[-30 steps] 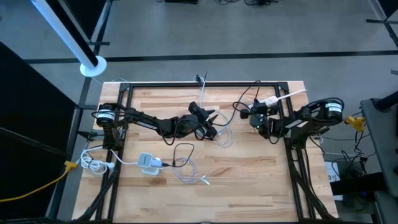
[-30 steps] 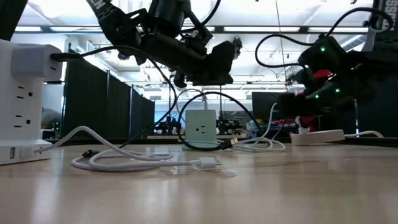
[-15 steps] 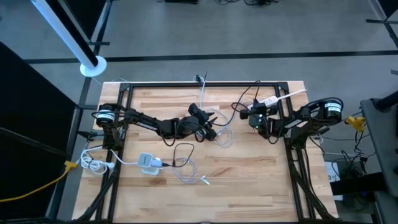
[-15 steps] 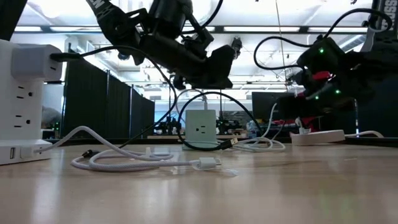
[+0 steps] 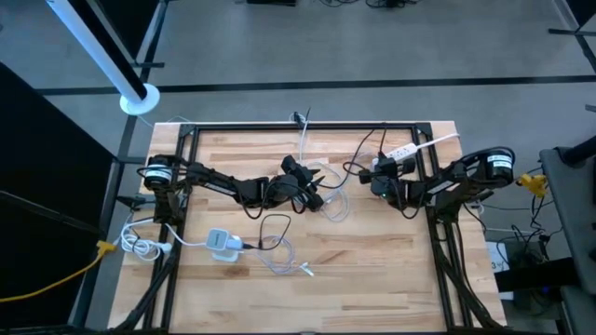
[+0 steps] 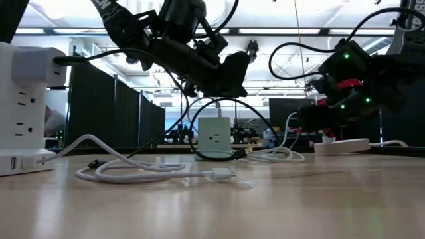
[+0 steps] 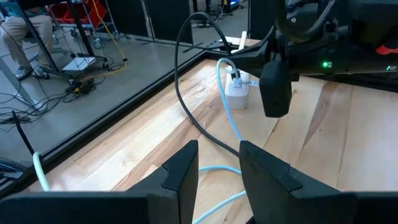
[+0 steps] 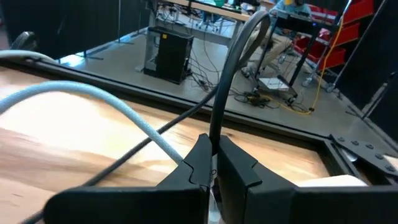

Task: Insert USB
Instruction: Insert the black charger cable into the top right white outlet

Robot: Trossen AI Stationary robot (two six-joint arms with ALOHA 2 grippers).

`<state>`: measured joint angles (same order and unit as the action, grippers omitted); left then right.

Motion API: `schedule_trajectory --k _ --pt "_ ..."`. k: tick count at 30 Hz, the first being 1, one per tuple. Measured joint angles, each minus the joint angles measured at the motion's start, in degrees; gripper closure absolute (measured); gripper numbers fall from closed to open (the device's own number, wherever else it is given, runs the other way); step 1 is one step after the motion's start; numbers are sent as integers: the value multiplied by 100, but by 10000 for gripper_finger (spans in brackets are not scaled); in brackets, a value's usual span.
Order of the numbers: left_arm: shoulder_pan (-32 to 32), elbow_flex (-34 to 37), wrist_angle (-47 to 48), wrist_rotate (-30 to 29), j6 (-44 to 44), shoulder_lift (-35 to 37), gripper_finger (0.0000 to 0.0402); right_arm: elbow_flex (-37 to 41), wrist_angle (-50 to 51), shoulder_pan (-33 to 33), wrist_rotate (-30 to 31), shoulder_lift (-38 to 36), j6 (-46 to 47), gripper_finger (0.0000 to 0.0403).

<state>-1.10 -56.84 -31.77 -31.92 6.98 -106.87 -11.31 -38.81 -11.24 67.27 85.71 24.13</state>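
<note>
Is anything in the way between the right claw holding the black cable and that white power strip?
Nothing solid visible. The right gripper, shut on the black cable, hangs right beside the white power strip; only a pale cable already plugged into it lies close. The left gripper waits mid-table.

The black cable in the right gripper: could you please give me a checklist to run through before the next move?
1. Right gripper shut on the black cable: ok.
2. USB plug in view and aligned: cannot tell, no plug shows at the grip.
3. Left gripper open, nothing seen between its fingers: ok.
4. Power strip lying flat beside the right arm: ok.
5. Path free of loose cable: not ok, a pale cable crosses just ahead of the right gripper.
</note>
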Motion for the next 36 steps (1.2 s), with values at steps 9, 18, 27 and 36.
schedule_trajectory --k 9,18,27,36 --pt "0 0 12 -1 11 0 297 7 939 19 -223 -523 158 403" --pt "2 0 13 -2 17 0 297 20 1994 13 -322 -1049 656 403" --pt "32 0 14 -2 88 0 297 19 2010 -81 -532 -1005 686 403" --pt "69 0 21 -2 119 0 297 22 2009 -271 -497 -993 540 403"
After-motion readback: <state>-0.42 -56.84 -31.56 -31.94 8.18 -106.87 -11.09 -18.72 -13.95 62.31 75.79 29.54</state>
